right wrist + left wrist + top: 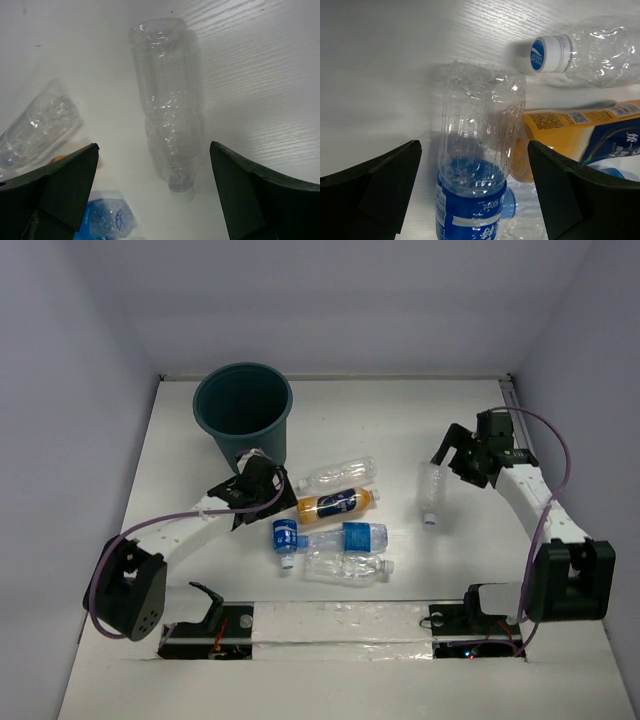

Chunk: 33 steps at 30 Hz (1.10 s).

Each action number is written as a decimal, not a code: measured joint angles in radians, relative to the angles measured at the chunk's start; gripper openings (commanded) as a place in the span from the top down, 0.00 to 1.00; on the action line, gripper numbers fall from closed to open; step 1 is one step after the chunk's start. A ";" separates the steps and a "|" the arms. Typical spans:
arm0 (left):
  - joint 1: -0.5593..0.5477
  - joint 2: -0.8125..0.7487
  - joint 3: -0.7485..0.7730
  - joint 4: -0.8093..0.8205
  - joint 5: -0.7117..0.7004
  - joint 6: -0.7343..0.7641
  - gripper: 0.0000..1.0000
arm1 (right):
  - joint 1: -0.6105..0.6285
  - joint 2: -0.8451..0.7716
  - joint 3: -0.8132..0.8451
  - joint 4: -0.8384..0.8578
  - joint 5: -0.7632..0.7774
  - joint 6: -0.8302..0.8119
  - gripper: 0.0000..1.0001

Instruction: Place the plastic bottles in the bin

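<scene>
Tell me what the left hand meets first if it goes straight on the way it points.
Most likely the blue-labelled bottle, which lies straight ahead, centred in the gap of the open left hand. How far off it is stays unclear.

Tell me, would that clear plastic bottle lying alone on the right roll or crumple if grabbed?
The clear label-free plastic bottle looks empty, so it is probably very light. Its walls look dented, so it may crumple when squeezed. Lying on its round side on the smooth white table, it could roll if nudged.
</scene>
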 measured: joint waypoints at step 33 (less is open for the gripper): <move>0.039 -0.184 0.613 -0.269 -0.026 0.202 0.69 | -0.012 0.233 0.103 0.071 0.008 0.056 0.51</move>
